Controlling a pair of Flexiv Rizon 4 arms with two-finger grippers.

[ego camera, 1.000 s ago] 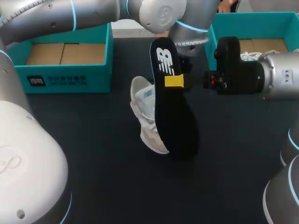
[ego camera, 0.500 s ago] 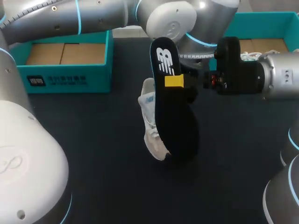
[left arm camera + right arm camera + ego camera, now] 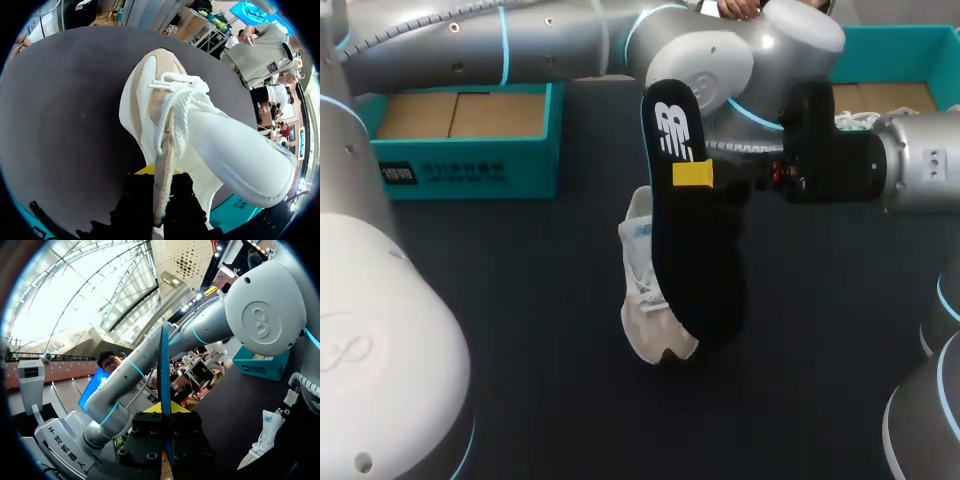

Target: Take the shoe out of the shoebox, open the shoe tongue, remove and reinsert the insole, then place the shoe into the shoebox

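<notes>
A black insole [image 3: 690,250] stands upright over the middle of the table, with my right gripper [image 3: 695,174] shut on its upper part. In the right wrist view the insole [image 3: 164,370] shows edge-on between that gripper's [image 3: 165,412] fingers. Just behind and left of it, the white and beige shoe [image 3: 648,295] hangs toe-down, its toe close to the table. My left gripper [image 3: 161,186] is shut on a tan edge of the shoe [image 3: 200,130] beside the white laces [image 3: 180,100]. In the head view the insole hides the left gripper.
An open teal shoebox [image 3: 470,150] with a cardboard floor stands at the back left. A second teal box [image 3: 880,50] at the back right holds something white with laces. My left arm [image 3: 620,40] spans the back of the table.
The left arm has swung further right and carried the shoe forward and down, close behind the insole. The right gripper and the insole have stayed in place.
</notes>
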